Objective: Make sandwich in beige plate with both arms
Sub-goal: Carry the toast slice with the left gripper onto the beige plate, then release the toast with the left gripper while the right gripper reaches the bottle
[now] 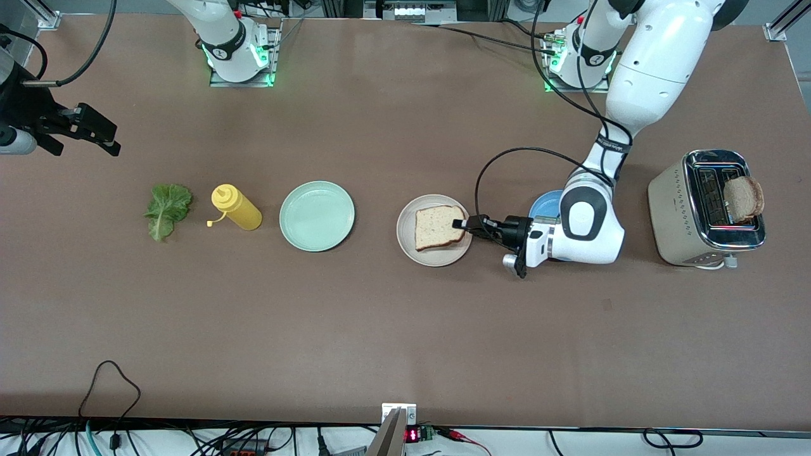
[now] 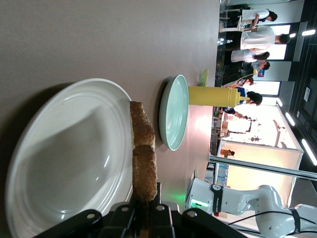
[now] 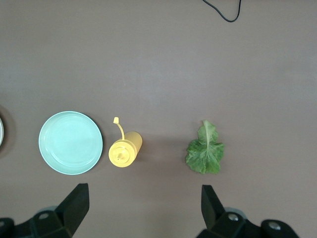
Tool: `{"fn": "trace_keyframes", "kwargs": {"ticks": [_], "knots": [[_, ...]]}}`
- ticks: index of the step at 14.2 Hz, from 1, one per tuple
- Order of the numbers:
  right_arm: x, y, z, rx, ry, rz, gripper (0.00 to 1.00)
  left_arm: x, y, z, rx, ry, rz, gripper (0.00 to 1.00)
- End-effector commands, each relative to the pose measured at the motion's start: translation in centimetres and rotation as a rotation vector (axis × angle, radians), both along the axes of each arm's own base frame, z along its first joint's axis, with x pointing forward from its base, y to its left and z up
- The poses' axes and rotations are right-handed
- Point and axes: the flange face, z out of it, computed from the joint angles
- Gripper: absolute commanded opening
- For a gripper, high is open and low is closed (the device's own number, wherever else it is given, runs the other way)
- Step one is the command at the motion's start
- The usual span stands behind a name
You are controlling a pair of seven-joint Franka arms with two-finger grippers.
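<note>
You have the first slice of bread (image 1: 438,227) held in the air above the beige plate (image 1: 406,235), right of centre in the front view, and your left gripper (image 1: 463,224) is clamped on that slice's edge over the plate's rim, so I judge the placing under way, not finished. The lettuce leaf (image 1: 167,209) lies bare on the table at centre-left, with no bread under it, and a second slice (image 1: 744,198) sticks up from the toaster (image 1: 706,209) at the right edge; both are left to add. Your right gripper (image 1: 95,132) hangs in the upper left of the front view with its fingers spread wide and empty (its wrist view looks straight down on the leaf). The table (image 1: 380,329) is matte brown, with a yellow squeeze bottle (image 1: 237,207), a mint-green plate (image 1: 317,216) and a blue plate (image 1: 545,205) half hidden by the arm. In the left wrist view you see a bright room with people standing.
</note>
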Motion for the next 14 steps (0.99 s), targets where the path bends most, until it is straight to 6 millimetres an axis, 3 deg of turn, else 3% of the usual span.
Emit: {"fn": "trace_keyframes", "kwargs": {"ticks": [1,5,8,9,10,14], "knots": [[-0.3,-0.3,0.5,-0.003,-0.005,0.011,1.0,-0.4,-0.1,-1.2,-0.017,-0.028,0.006,0.01],[-0.3,-0.3,0.5,-0.004,-0.004,0.016,1.0,-0.9,-0.4,-2.3,-0.02,-0.035,-0.008,0.01],[-0.3,-0.3,0.4,-0.002,-0.002,0.017,1.0,-1.0,-0.4,-2.6,-0.018,-0.029,-0.008,0.1],[-0.3,-0.3,0.4,-0.004,-0.002,0.019,1.0,-1.0,-0.4,-2.7,-0.017,-0.029,-0.007,0.32],[-0.4,-0.2,0.3,-0.004,0.002,0.02,1.0,-1.0,-0.3,-3.1,-0.011,-0.025,-0.003,0.98],[-0.4,-0.3,0.1,-0.004,0.016,0.02,1.0,-0.8,0.6,-2.7,0.032,-0.05,-0.028,1.0]]}}
